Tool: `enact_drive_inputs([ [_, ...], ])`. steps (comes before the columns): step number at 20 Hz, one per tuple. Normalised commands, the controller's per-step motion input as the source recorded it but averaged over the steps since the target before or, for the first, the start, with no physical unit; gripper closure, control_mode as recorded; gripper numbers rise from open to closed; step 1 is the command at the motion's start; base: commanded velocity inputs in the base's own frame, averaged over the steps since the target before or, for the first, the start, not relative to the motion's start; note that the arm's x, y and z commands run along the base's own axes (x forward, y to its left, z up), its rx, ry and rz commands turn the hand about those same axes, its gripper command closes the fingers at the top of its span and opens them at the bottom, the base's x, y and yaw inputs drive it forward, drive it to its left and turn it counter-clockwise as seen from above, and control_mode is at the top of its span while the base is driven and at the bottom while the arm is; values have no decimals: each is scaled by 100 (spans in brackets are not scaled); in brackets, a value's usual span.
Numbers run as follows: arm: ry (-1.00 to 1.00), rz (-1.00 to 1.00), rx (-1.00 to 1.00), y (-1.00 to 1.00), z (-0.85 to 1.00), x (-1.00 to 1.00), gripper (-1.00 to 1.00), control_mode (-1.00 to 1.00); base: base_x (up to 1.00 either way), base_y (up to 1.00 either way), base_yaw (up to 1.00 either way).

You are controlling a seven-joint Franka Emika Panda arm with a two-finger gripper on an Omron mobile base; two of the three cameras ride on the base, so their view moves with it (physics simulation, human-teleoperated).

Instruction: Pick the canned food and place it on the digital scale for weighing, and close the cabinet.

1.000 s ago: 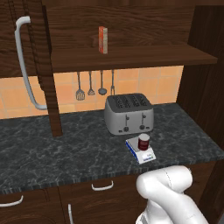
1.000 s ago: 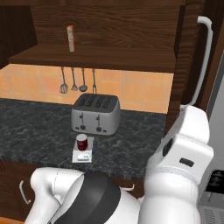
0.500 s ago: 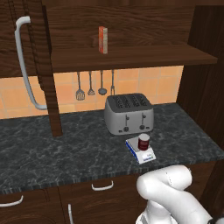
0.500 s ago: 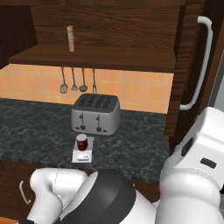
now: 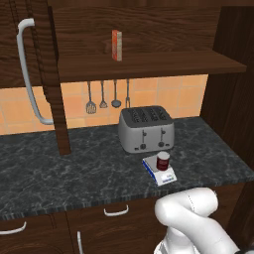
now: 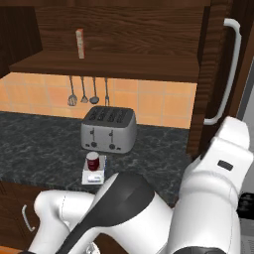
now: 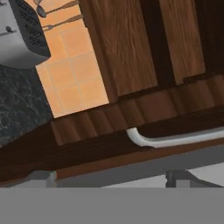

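while the canned food (image 5: 162, 160) sits on the digital scale (image 5: 159, 171), the hand gapes wide, empty.

Canned food (image 5: 162, 160) on digital scale (image 5: 159, 171), before toaster (image 5: 146, 129).

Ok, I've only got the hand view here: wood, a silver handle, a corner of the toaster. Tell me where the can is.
Observer: The can stands upright on the scale, on the counter just in front of the toaster.
Operator: Now tell me whether the cabinet is shut.
Observer: It isn't. The left door and the right door are both swung out, so the shelf is exposed.
Operator: Say what's on that shelf.
Observer: One tall orange-red box, standing upright towards the left side.
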Motion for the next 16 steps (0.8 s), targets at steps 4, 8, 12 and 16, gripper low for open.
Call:
enact_drive_inputs([
  [4, 1, 0, -3, 7, -9, 66, -100, -100, 0, 0, 0],
  [8, 6, 0, -3, -7, -14, 74, -100, -100, 0, 0, 0],
  [12, 12, 0, 0, -24, -31, 46, -100, -100, 0, 0, 0],
  [16, 6, 0, 0, 1, -22, 70, -100, -100, 0, 0, 0],
])
